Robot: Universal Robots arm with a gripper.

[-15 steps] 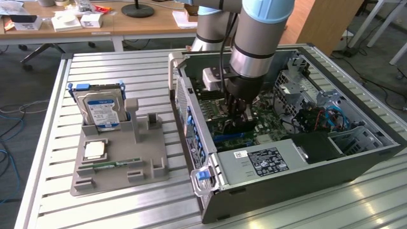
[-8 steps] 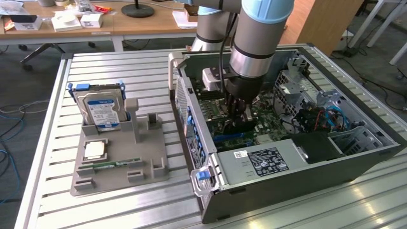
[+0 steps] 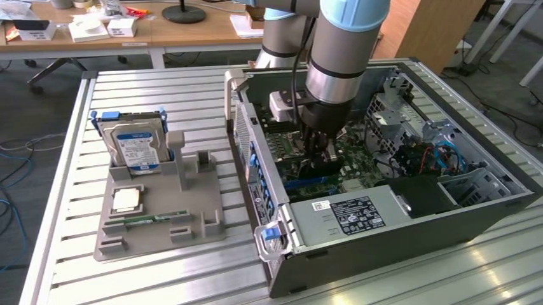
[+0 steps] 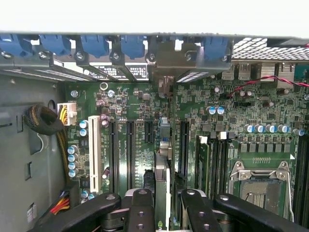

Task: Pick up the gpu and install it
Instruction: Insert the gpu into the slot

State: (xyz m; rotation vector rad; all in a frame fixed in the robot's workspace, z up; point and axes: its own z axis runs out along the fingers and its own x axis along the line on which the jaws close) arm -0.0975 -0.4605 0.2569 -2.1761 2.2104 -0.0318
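Note:
The gpu [image 4: 163, 159] is a thin card seen edge-on in the wrist view, with its silver bracket up against the case's rear slot openings. My gripper [image 4: 164, 210] is shut on it, one black finger [image 4: 142, 208] on each side. The card stands upright over the motherboard [image 4: 227, 101] between the black expansion slots [image 4: 130, 150]; I cannot tell whether it is seated. In the exterior view the gripper [image 3: 319, 151] reaches down inside the open computer case [image 3: 407, 235], with the dark gpu [image 3: 316, 170] below its fingers.
A grey fixture [image 3: 157, 219] on the exterior view's left holds a hard drive [image 3: 134, 143] with a blue label, a processor [image 3: 127, 200] and a memory stick [image 3: 157, 218]. Inside the case are the power supply [image 3: 357, 216], cable bundles [image 4: 46, 121] and the CPU socket [image 4: 260, 188].

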